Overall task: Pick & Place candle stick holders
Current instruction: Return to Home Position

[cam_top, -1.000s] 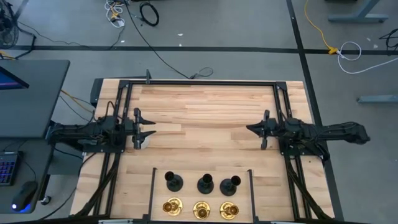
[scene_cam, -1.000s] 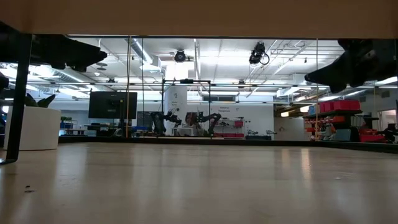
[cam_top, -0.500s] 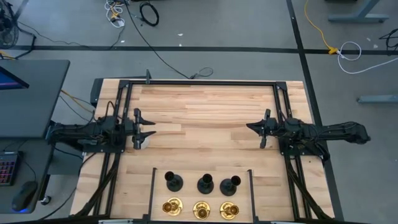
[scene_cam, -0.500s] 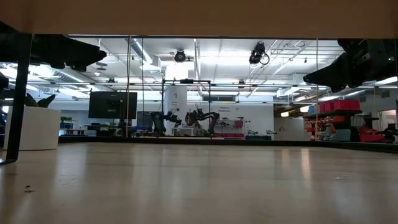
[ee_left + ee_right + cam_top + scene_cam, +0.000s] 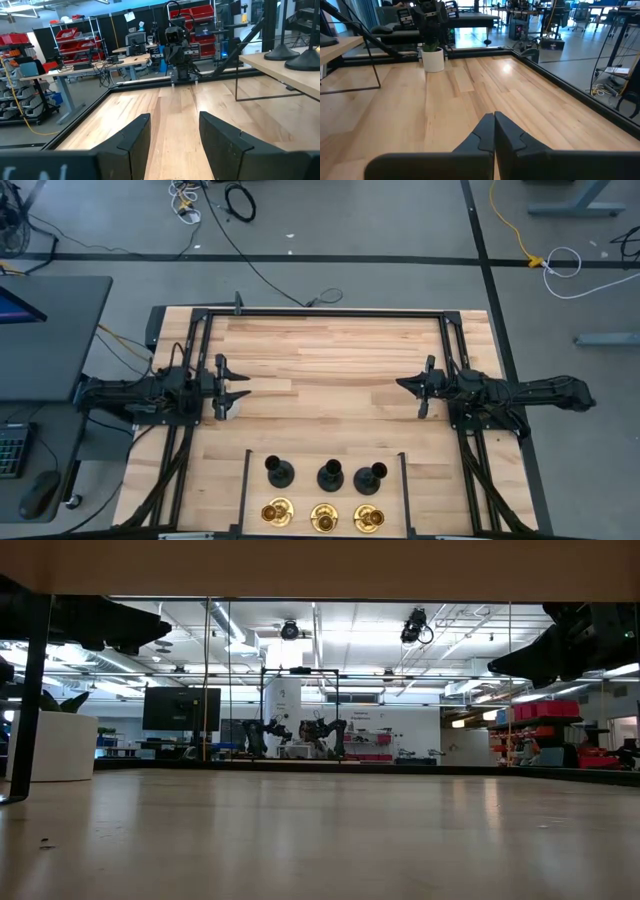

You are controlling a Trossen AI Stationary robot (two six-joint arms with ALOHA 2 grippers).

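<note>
High view: I see the left tool (image 5: pixel 246 387) hanging over the left side of the tabletop (image 5: pixel 330 350), about mid depth, pointing at the centre. Its fingers are spread, with nothing between them. Left wrist view agrees: two dark fingers (image 5: pixel 131 140) stand apart with bare wood in the gap. The right tool (image 5: pixel 402 385) hangs over the right side, facing the left one and well apart from it. Right wrist view shows its fingers (image 5: pixel 482 136) pressed together, pinching nothing. All six holders sit at the near edge of the tabletop, on the shelf (image 5: pixel 246 485), between its two black side bars. The black candle stick holders (image 5: pixel 330 475) are three in a row, standing on their bases and apart from each other. The brass-gold candle stick holders (image 5: pixel 324 517) are three in a second row just beyond them, nearer the edge, one lined up with each black one. Both tools are well apart from the shelf and touch nothing. Left wrist view catches two black bases (image 5: pixel 285 51) on the raised shelf board off to the side. A white pot (image 5: pixel 433 58) with a green plant stands on the tabletop below the left arm, seen from the right wrist. Low view has it at the picture's left (image 5: pixel 60 745), beside a black post (image 5: pixel 32 690).
</note>
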